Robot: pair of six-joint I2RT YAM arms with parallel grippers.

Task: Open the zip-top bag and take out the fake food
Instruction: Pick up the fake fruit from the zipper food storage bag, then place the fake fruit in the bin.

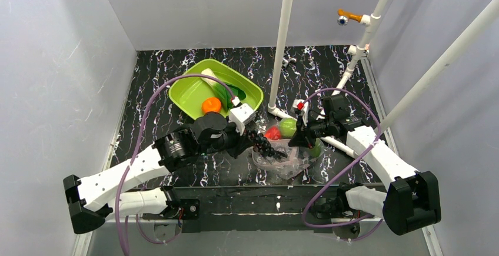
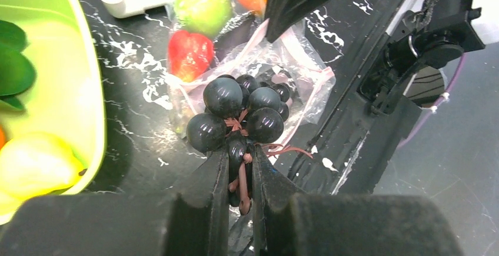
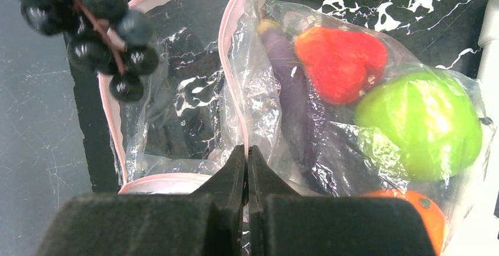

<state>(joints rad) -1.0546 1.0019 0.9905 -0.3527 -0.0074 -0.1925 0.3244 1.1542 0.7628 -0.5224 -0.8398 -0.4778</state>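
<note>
While one side of its pinkish zip strip point(image 3: 226, 62) is pinched between the pressed-together jaws of the right gripper point(image 3: 247, 156), the clear crinkly plastic zip-top bag point(image 1: 291, 165) lies on the table between the two arms. Its long axis is set roughly from the near edge toward the back wall (slightly askew, as far as can be judged from above). The mouth gapes toward the arm bases and the closed end is pointed away. Packed into that far end are a small red plastic fruit point(image 3: 341, 62), a green plastic apple point(image 3: 418, 126), a purple plastic eggplant point(image 3: 288, 91) and an orange plastic fruit point(image 3: 412, 209). A bunch of dark plastic grapes point(image 2: 241, 106) is clamped by its brown stalk in the narrowly closed jaws of the left gripper point(image 2: 240, 162) and is held at the bag's mouth. Whether it touches the film cannot be told.

The surface is a black tabletop point(image 1: 170, 67) veined in white like marble. Toward its back left a lime-green square plastic tray point(image 1: 191, 94) is placed, in which a second orange fruit point(image 1: 211, 105), a yellow plastic lemon point(image 2: 35, 162) and a dark leafy green point(image 1: 226, 91) are held. The workspace is enclosed by plain pale walls point(image 1: 59, 62), and white plastic pipes point(image 1: 283, 44) are stood upright behind the bag.
</note>
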